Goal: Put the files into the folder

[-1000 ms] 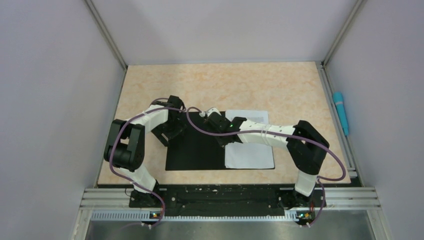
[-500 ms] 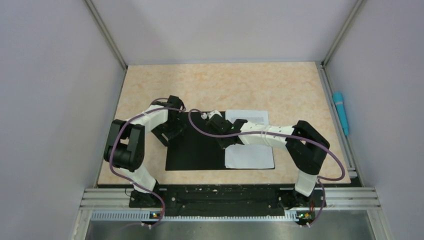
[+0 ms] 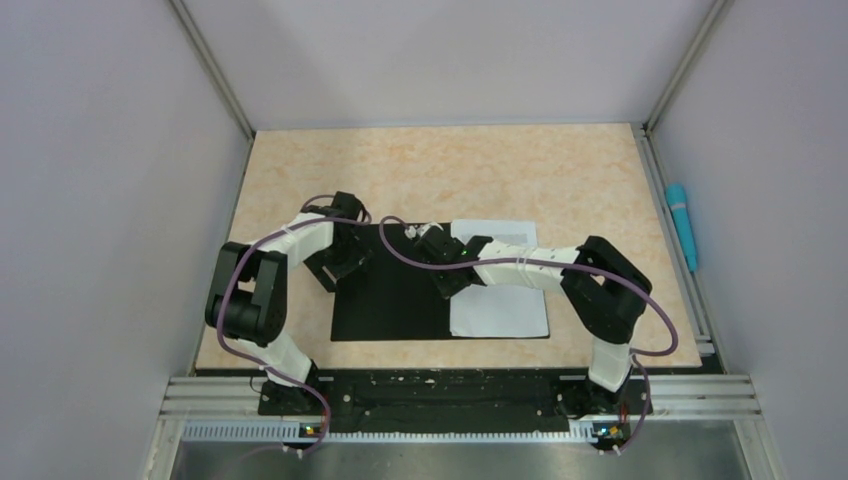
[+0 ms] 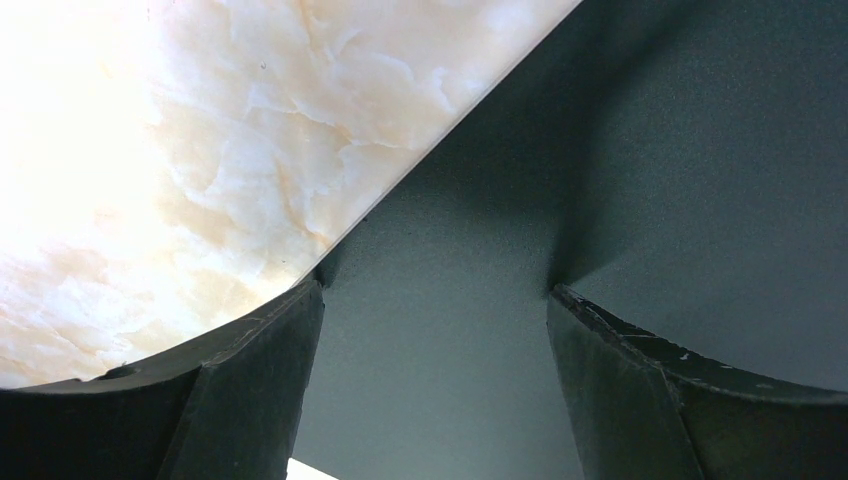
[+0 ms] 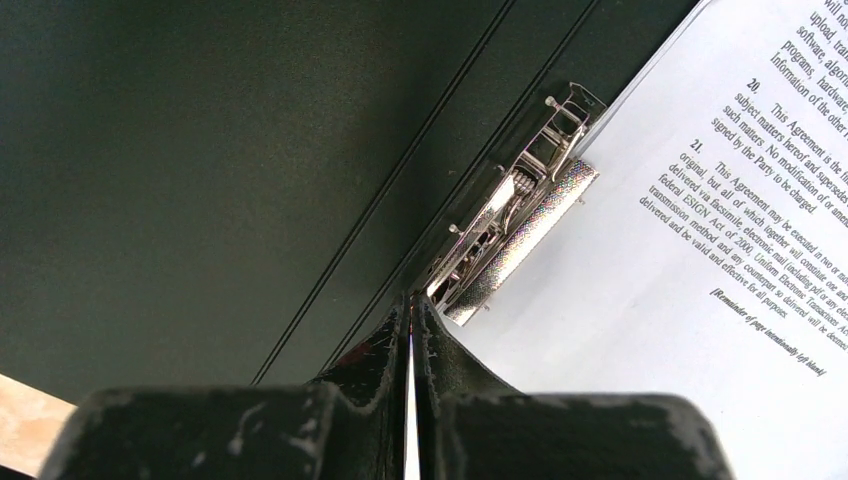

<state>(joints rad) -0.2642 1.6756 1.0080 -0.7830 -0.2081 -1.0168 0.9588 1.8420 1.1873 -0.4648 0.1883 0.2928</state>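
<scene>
The folder point(image 3: 390, 295) lies open on the table, black inside facing up. The files point(image 3: 505, 310), white printed sheets, lie on its right half. My left gripper point(image 3: 345, 262) is open, its fingertips resting on the black left cover point(image 4: 650, 150) close to that cover's edge, nothing between them point(image 4: 435, 290). My right gripper point(image 3: 430, 240) is shut, and its tips point(image 5: 410, 300) sit at the near end of the metal spine clip point(image 5: 510, 215), beside the files' printed edge point(image 5: 700, 250). I cannot tell whether the clip grips the sheets.
A blue pen-like stick point(image 3: 682, 225) lies along the right side rail, off the marble tabletop point(image 3: 450, 170). Grey walls close in on the left, right and back. A black rail with both arm bases point(image 3: 430, 390) runs along the near edge.
My right gripper has come down a little, with barely any sideways shift. The left arm, folder and files have barely moved.
</scene>
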